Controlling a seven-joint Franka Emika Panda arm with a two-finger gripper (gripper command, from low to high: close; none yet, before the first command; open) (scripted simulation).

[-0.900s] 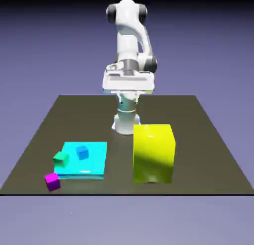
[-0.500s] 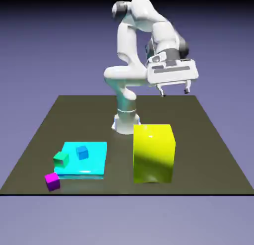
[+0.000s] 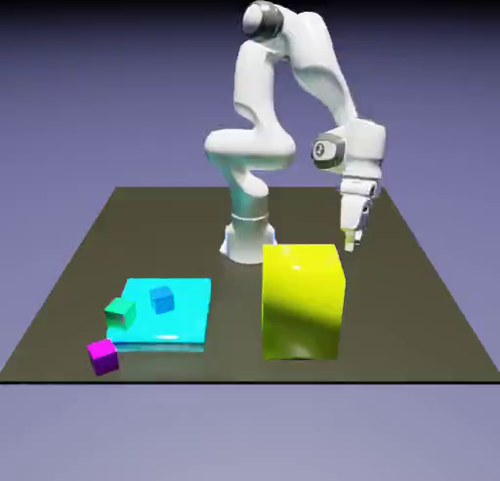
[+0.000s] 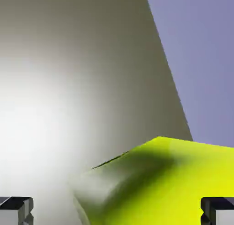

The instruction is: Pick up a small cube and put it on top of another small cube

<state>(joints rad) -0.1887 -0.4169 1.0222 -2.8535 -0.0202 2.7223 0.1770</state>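
We see a dark, olive-grey worktop, flat and square-edged, narrowing toward its far side in the exterior view. Behind and around it lies a plain blue-violet backdrop with no walls, windows or furniture to make out; it darkens to near black along the top of the exterior view and grows paler toward the bottom. We find no separate floor, only the same violet tone below the worktop's near edge. In the hand view the worktop fills most of the picture, with a broad, soft white glare of light on its left part, and the violet backdrop shows beyond its slanting edge at the upper right.
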